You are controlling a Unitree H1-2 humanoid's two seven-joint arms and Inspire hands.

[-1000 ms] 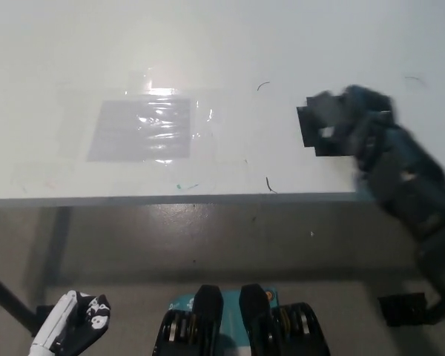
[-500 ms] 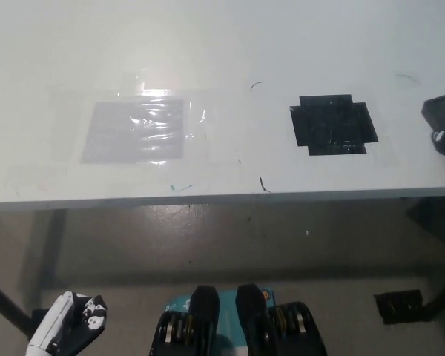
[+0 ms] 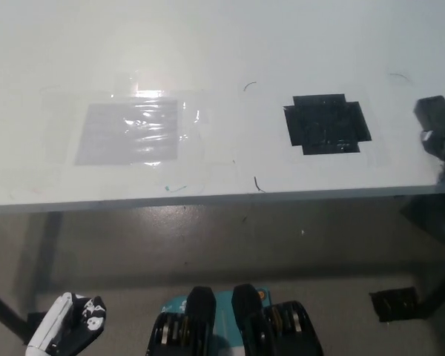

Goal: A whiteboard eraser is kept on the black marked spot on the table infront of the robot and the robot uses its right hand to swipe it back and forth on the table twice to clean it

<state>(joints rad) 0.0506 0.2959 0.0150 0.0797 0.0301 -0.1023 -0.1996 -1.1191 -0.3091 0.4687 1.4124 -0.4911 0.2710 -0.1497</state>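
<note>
Since the black marked spot (image 3: 328,124) lies bare at about 2 o'clock on the desk (image 3: 208,44), the eraser is off it; a dark block (image 3: 432,113) at 3 o'clock, against the right robot hand (image 3: 443,137), is probably the eraser, though blur keeps me from telling if the hand grips it or how open it is. That hand sits at the picture's right edge, near the desk's front edge, so room runs leftward. A taped clear sheet (image 3: 130,132) lies at 10 o'clock. The left robot hand (image 3: 68,332) rests at 7 o'clock below the desk, grip unclear.
</note>
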